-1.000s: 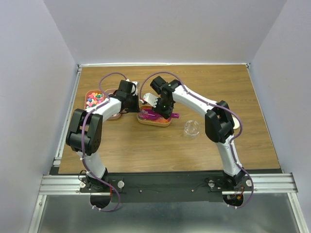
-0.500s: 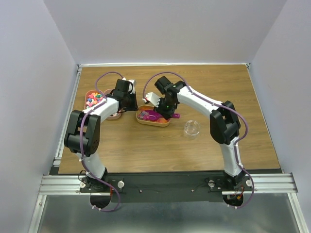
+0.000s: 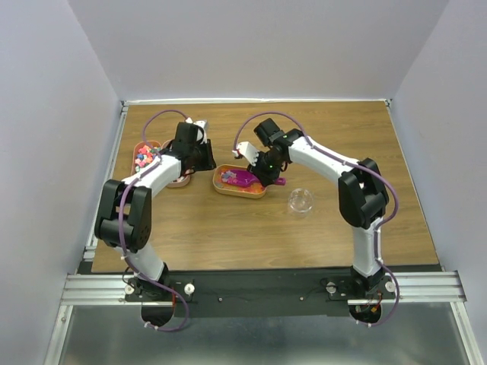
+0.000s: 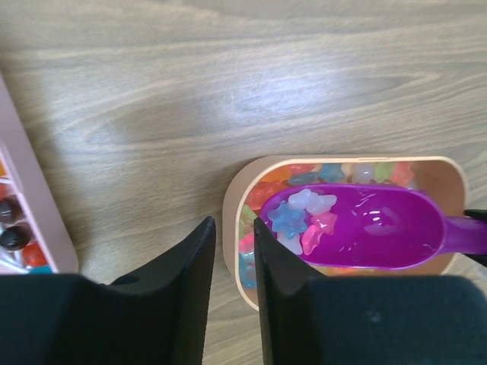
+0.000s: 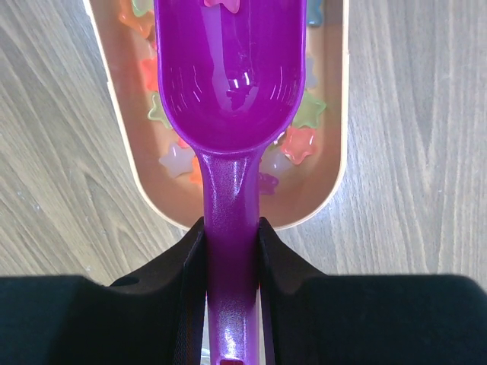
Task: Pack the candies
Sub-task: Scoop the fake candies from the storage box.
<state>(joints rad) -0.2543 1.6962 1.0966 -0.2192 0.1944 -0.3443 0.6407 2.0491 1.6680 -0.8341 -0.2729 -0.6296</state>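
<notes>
right gripper (image 5: 230, 232) clamps the scoop (image 5: 228, 76) lengthwise along the tray (image 5: 342, 114), candies (image 4: 304, 217) at its tip; left gripper (image 4: 234, 243) parted, empty.

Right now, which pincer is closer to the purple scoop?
The right one. The right pincer grips the scoop by its handle, over the peach tray. The left pincer hangs by the tray's other end, holding nothing and not touching the scoop.

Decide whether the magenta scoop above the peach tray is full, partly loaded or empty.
Partly loaded: a few star-shaped candies sit at the tip of the scoop, and the rest of its bowl is bare.
</notes>
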